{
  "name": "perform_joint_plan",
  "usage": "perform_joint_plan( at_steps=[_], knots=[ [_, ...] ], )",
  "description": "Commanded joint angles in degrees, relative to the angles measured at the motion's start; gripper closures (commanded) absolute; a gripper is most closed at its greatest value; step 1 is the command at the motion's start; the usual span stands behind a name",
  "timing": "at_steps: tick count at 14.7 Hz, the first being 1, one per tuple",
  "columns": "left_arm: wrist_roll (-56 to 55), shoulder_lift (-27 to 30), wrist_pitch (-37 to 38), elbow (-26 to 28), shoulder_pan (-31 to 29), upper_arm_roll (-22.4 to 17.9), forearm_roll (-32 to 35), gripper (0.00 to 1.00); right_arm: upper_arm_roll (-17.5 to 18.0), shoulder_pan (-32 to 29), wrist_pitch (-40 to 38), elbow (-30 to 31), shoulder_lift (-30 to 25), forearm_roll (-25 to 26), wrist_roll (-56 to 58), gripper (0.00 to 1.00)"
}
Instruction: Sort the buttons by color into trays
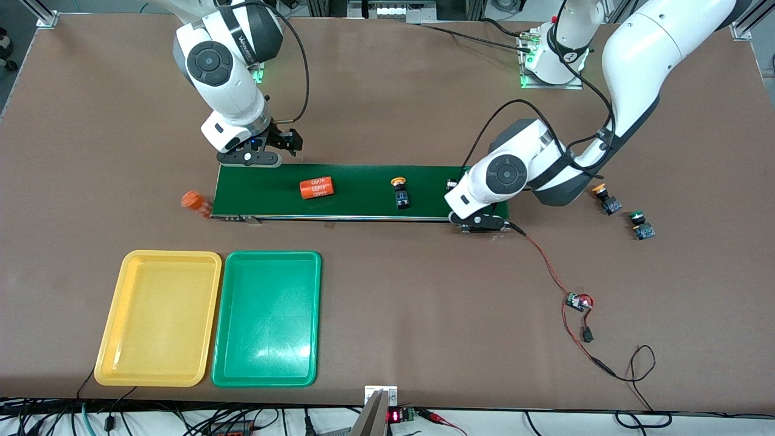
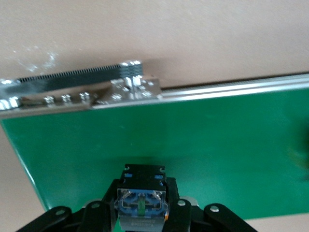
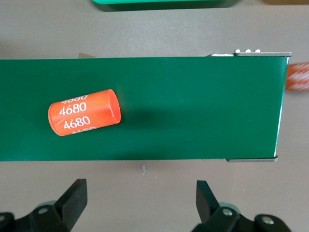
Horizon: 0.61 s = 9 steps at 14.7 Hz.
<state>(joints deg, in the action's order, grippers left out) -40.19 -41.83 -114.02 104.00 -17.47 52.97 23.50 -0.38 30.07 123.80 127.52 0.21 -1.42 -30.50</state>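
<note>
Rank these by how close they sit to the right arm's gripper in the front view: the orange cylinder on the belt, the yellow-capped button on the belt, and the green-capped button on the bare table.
From the right gripper:
1. Orange cylinder, on the belt.
2. Yellow-capped button, mid-belt.
3. Green-capped button, at the left arm's end of the table.

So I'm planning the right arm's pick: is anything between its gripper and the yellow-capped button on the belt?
Yes. The orange cylinder marked 4680 lies on the belt between the open right gripper and the yellow-capped button.
</note>
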Motion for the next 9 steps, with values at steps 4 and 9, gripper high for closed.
perform_joint_plan(
  at_steps=[4, 9],
  knots=[
    [0.11, 0.17, -2.35, -1.08, -1.07, 0.03, 0.94, 0.0, -0.33, -0.45, 0.04, -0.08, 0.06, 0.28, -0.79, 0.0],
    [2.2, 2.28, 4.58, -5.99, -10.36, 3.27, 0.94, 0.0, -0.24, -0.1, 0.74, -0.16, 0.58, 0.19, -0.96, 0.0]
  ],
)
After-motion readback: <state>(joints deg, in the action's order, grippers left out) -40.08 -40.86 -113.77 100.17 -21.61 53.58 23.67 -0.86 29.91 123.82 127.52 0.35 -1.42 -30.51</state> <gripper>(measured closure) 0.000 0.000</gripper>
